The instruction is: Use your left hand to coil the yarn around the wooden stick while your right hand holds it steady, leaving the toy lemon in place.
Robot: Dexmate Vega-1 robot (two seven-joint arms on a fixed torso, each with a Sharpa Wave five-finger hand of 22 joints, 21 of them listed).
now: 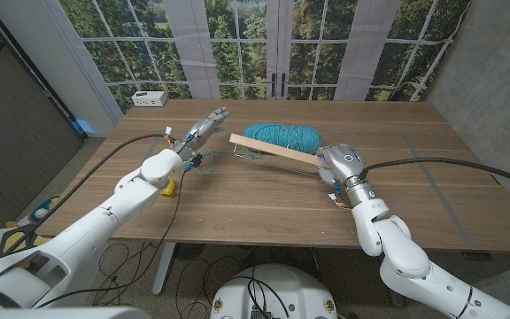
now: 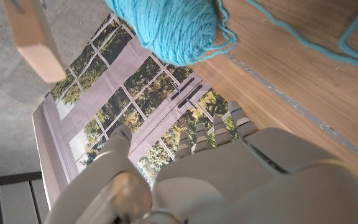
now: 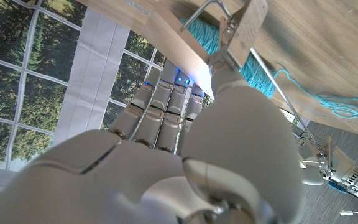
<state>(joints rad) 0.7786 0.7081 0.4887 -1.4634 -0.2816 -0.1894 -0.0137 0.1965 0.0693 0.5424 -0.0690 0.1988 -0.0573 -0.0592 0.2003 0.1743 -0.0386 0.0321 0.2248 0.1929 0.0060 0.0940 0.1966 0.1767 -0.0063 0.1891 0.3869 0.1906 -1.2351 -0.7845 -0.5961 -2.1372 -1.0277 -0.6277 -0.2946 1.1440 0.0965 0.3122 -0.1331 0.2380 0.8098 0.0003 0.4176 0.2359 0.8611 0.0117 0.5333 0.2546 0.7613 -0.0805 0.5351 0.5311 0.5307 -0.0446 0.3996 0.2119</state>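
Wooden stick: held at one end by right hand, fingers closed around it, raised at a slant above the counter. Teal yarn ball: on counter behind stick, loose strand trailing across the wood. Left hand: raised near stick's free end (fingers spread, holding nothing). Toy lemon: beneath left forearm, partly hidden.

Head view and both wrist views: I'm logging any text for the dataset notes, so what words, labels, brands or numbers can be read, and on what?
No text can be read in any view.
White box at the table's far left corner: dark marks on its front, too small to read.
Wooden stick, yarn ball, right hand, left hand: no print visible.
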